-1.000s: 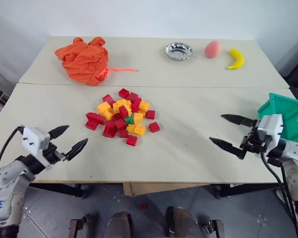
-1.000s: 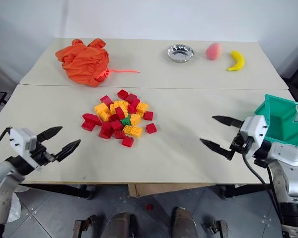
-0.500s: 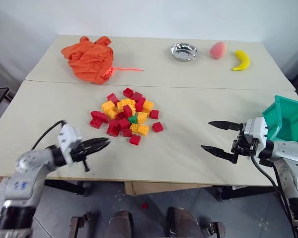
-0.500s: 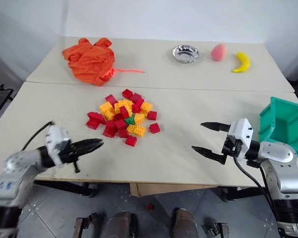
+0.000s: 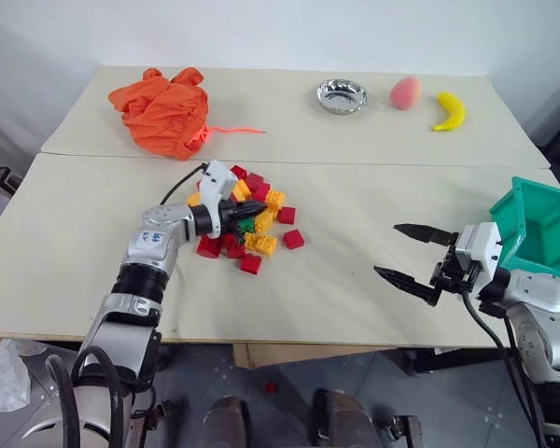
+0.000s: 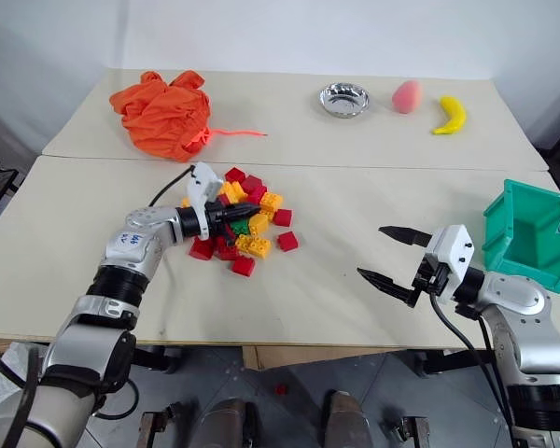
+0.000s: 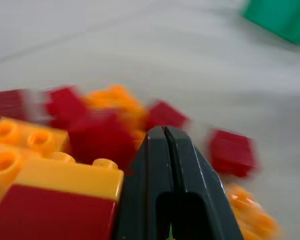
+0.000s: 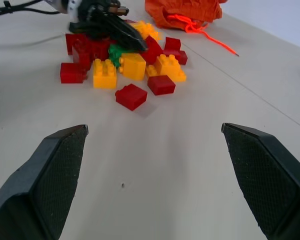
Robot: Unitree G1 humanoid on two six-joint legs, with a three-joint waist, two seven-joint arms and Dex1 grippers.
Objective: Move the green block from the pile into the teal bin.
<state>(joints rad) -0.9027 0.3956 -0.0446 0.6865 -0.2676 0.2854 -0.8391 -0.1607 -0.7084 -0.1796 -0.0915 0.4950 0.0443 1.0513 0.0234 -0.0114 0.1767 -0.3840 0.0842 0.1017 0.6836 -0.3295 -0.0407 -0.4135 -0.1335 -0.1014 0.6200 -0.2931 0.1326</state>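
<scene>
The pile (image 5: 233,217) of red and yellow-orange bricks lies at the table's middle, with the green block (image 5: 247,225) in its right half. My left gripper (image 5: 249,213) reaches into the pile from the left. It is shut, its tips just over the green block (image 8: 117,51), and nothing shows between them. In the left wrist view the closed fingers (image 7: 164,131) point across red and yellow bricks. My right gripper (image 5: 387,249) hovers open above bare table right of the pile, holding nothing. The teal bin (image 5: 541,210) stands at the table's right edge, behind that gripper.
An orange cloth bundle (image 5: 163,107) sits at the back left. Along the back right are a small steel bowl (image 5: 340,95), a peach-coloured fruit (image 5: 403,91) and a banana (image 5: 448,110). A seam runs across the table behind the pile.
My left arm swung forward and right from the table's front-left edge into the pile, and its jaws went from open to shut. The right gripper stayed put, open.
</scene>
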